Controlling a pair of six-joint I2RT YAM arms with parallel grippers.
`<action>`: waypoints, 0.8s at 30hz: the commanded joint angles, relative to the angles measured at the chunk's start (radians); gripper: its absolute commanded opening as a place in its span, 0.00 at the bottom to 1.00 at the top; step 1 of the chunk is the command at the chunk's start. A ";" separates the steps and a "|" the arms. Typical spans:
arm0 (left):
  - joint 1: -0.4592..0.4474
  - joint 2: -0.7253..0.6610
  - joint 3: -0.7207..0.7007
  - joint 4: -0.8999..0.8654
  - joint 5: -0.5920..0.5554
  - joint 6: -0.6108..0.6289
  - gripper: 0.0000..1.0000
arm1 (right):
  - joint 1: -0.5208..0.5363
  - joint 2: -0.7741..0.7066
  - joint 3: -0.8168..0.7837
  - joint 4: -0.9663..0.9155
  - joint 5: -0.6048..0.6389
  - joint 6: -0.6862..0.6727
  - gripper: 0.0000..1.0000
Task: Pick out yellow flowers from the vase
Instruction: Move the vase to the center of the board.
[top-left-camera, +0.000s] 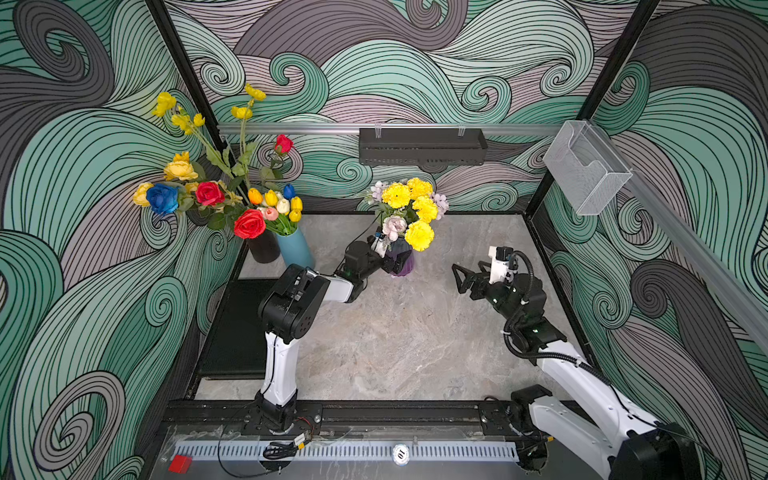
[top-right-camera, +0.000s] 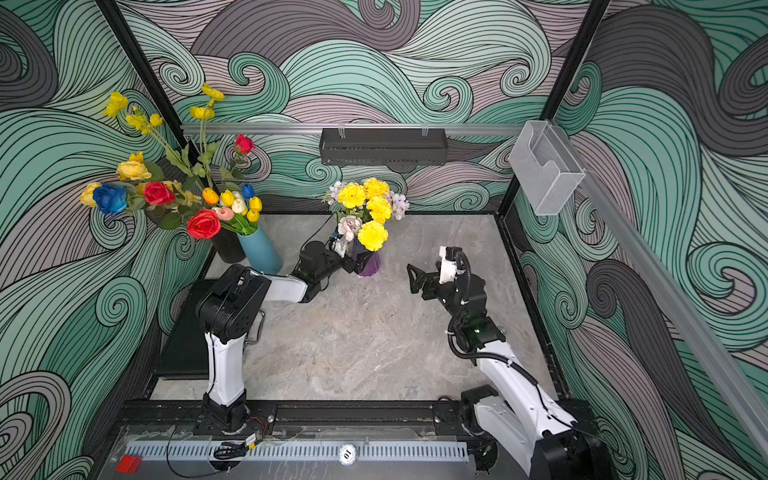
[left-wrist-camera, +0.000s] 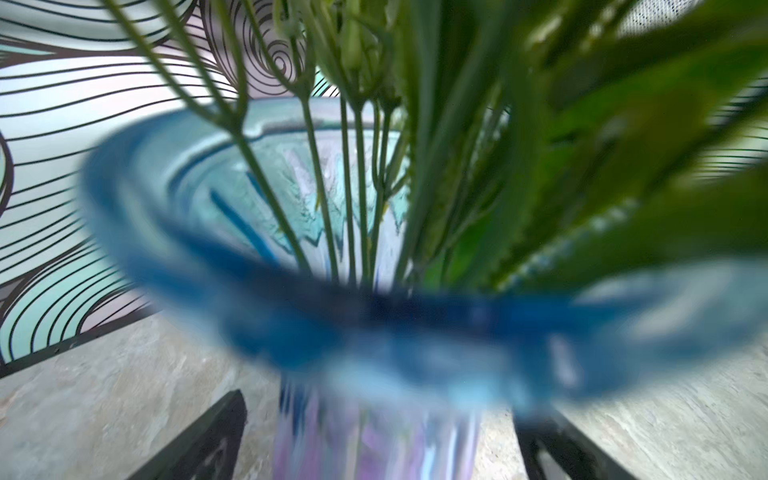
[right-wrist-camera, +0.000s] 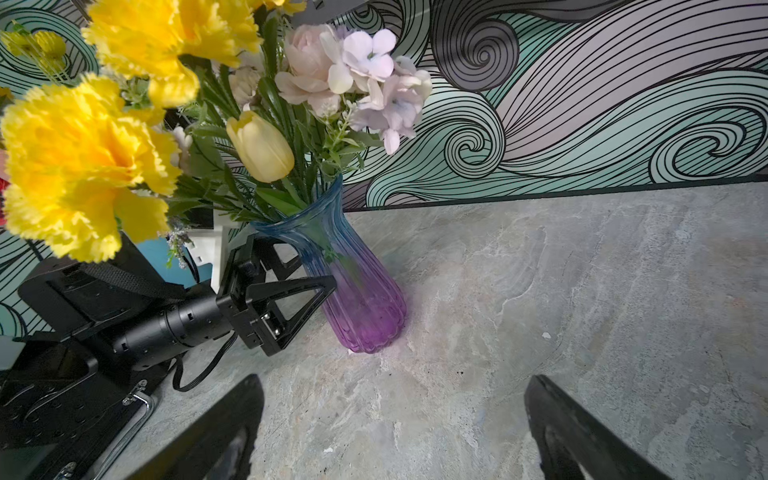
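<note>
Both pincers gape by the vase (right-wrist-camera: 365, 307); the yellow flowers (top-left-camera: 419, 208) stand in it.
Nearest me, a round disc (top-left-camera: 401, 454) on the front rail (top-left-camera: 232, 451) reads "10". The right gripper (top-left-camera: 457, 277) hangs wide and empty, near the vase. The left gripper (top-left-camera: 398, 262) straddles its neck, and the left wrist view shows its fingers (left-wrist-camera: 208, 436) clear of the glass. Only the right wrist view shows a pale yellow tulip (right-wrist-camera: 262, 145) among them.

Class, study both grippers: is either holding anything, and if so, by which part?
Nothing is held. The left gripper straddles the vase below its neck, jaws open with gaps either side; the right gripper is open and empty.
</note>
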 joint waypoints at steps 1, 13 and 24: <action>0.001 -0.056 -0.020 0.057 -0.038 -0.013 0.99 | 0.006 -0.007 0.022 0.021 0.023 -0.014 0.97; 0.017 -0.107 -0.107 0.051 -0.160 -0.108 0.99 | 0.081 0.062 -0.019 0.183 -0.035 -0.065 0.90; 0.034 -0.186 -0.211 0.047 -0.196 -0.163 0.99 | 0.221 0.281 0.027 0.445 -0.021 -0.104 0.80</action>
